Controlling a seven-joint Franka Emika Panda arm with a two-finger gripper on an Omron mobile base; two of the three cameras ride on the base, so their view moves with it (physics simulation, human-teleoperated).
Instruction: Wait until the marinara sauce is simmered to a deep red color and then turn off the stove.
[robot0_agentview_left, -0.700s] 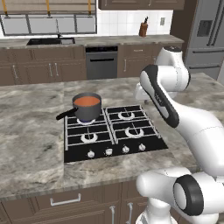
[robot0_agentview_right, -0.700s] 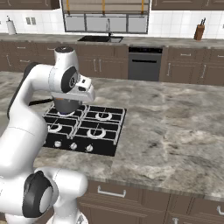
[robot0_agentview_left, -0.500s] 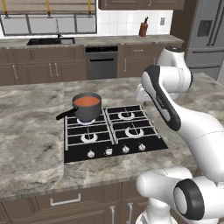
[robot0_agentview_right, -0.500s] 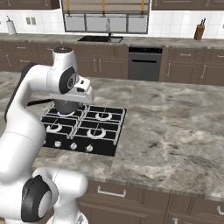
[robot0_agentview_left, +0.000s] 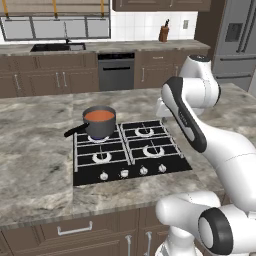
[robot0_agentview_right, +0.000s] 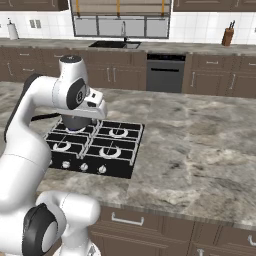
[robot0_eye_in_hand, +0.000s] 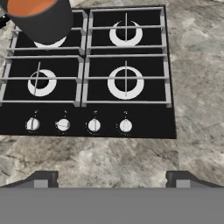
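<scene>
The marinara sauce (robot0_agentview_left: 99, 115) is an orange-red disc in a dark grey saucepan (robot0_agentview_left: 100, 128) on the back left burner of the black stove (robot0_agentview_left: 131, 156). In the hand view the sauce (robot0_eye_in_hand: 33, 5) and saucepan (robot0_eye_in_hand: 43, 22) sit at the top left, above the stove (robot0_eye_in_hand: 146, 124). Four silver knobs (robot0_eye_in_hand: 94, 125) line the stove's near edge; the second from the left (robot0_eye_in_hand: 63, 125) looks turned. My gripper (robot0_eye_in_hand: 116, 179) hovers open above the counter just in front of the knobs, holding nothing. In the right base view my hand hides most of the saucepan (robot0_agentview_right: 74, 123).
The stove (robot0_agentview_right: 122, 167) is set in a grey marble island counter (robot0_agentview_left: 35, 165). The pan's black handle (robot0_agentview_left: 75, 131) sticks out to the left over the counter. A sink (robot0_agentview_left: 54, 47), a dishwasher (robot0_agentview_left: 116, 71) and a knife block (robot0_agentview_left: 163, 33) line the back wall; a fridge (robot0_agentview_left: 235, 40) stands at the right.
</scene>
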